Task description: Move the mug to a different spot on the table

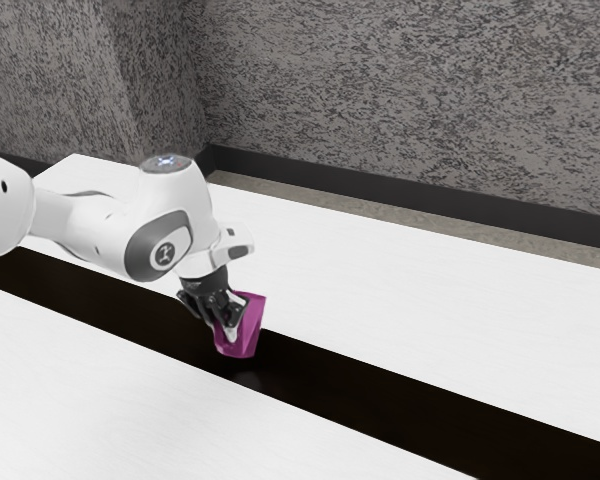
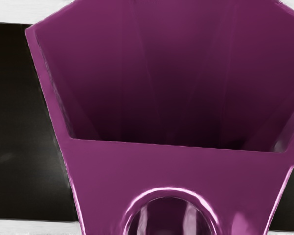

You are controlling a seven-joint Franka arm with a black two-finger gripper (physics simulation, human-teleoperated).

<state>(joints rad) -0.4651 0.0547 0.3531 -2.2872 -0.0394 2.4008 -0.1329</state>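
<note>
Surroundings: white table (image 1: 430, 300) with a wide dark stripe (image 1: 380, 395) running diagonally across it. Speckled grey wall (image 1: 400, 90) behind, dark baseboard (image 1: 400, 200) along its foot. Nothing stands near the mug, and nothing blocks the gripper on any side.

Mug (image 1: 246, 338): purple, faceted, wide at the rim and narrowing to the base. It's over the dark stripe, near the stripe's far edge. It's tilted, with the rim leaning toward the exterior view's right and the base toward the left. Can't tell whether the base touches the stripe or hangs just above it.

Gripper (image 1: 225, 312): at the mug's handle on the side toward the arm. Fingers are closed to a narrow gap and grip the handle, outside the mug. The mug is held by its handle, not around the body.

Wrist view agrees. The mug (image 2: 161, 98) sits directly under the hand, opening toward the camera, with the pentagon-shaped rim and interior visible. The handle (image 2: 169, 211), a rounded loop, is on the wall closest to the hand. The dark stripe (image 2: 19, 147) shows beside the mug, with white tabletop past it on both edges.

Arm (image 1: 100, 225): enters from the exterior view's left, low over the table. The wrist is bent down, so the hand points down and slightly right toward the mug's handle.
</note>
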